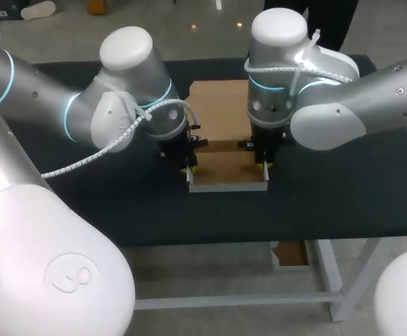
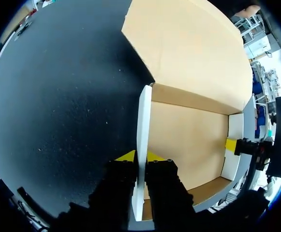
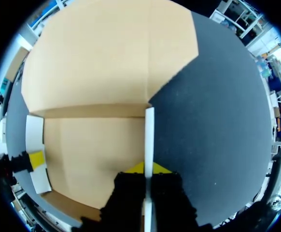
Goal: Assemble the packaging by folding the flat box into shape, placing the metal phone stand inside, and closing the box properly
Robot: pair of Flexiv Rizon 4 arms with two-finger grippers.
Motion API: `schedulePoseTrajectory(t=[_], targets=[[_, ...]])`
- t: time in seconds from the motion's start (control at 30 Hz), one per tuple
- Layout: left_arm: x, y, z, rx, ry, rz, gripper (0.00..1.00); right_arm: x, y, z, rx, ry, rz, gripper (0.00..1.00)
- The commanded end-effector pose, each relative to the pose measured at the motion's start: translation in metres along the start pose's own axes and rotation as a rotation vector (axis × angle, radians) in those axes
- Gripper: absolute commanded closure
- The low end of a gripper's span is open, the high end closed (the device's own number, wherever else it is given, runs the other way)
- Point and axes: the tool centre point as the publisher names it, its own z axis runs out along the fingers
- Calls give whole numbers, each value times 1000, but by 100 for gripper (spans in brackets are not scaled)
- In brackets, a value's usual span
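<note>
Box: one brown cardboard box with white outer faces (image 1: 224, 168), part-folded, base flat near the middle of the black table (image 1: 119, 210).
Lid flap: one wide lid flap (image 1: 217, 108), raised off the table beyond the base.
Side walls: two, both upright: left side wall (image 2: 143, 121) and right side wall (image 3: 149, 130).
Left gripper (image 2: 140, 157): one; fingers pinch the left side wall, one yellow tip on each face.
Right gripper (image 3: 148, 168): one; fingers pinch the right side wall likewise.
</note>
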Motion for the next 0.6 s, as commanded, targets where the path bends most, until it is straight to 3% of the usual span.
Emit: schedulePoseTrajectory(t=[0.03, 0.23, 0.37, 0.47, 0.6], targets=[[9, -1, 10, 8, -348, -5, 87, 6, -1, 0, 5, -2, -2, 100], [8, -2, 11, 19, -373, -11, 83, 6, -1, 0, 5, -2, -2, 100], [7, -2, 13, 24, -385, -15, 89, 6, -1, 0, 5, -2, -2, 100], [7, -2, 14, 30, -396, -19, 100, 6, -1, 0, 5, -2, -2, 100], [6, -2, 14, 41, -413, -27, 100, 6, -1, 0, 5, -2, -2, 100]])
